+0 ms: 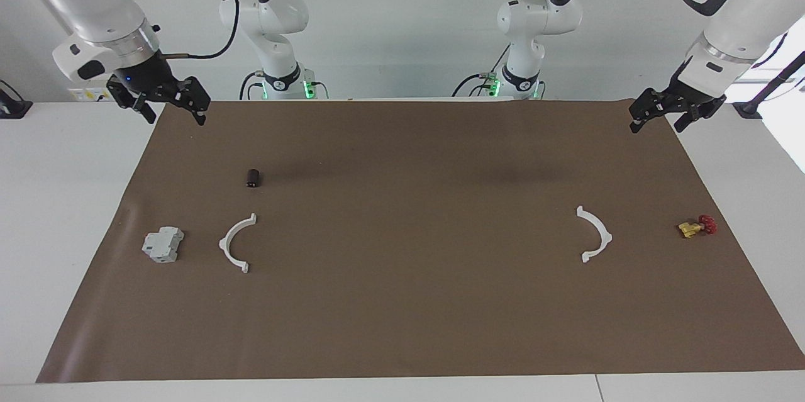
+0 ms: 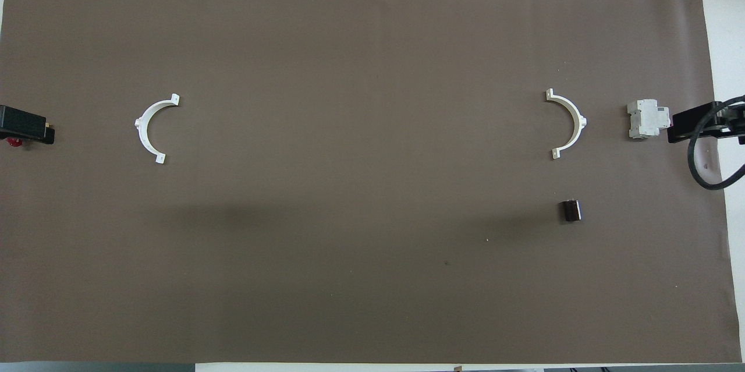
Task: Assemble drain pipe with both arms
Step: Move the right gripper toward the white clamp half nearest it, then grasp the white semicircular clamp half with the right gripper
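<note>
Brown mat (image 1: 402,326): matt, paper-like, faint creases. Two white pipe arcs (image 1: 237,243) (image 1: 595,233): smooth plastic. Grey block (image 1: 163,245): matt plastic. Small dark cylinder (image 1: 253,177): slightly glossy. Valve (image 1: 697,226): yellow body, red handle. Arm shells (image 1: 94,5): glossy white.

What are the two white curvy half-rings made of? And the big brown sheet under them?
The two thin white half-circle arcs look like moulded plastic: smooth, matt, even white, with small tabs formed in. The flat brown sheet looks like paper or thin card: dull, no shine, with faint creases near one edge. I can't be sure of either.
</note>
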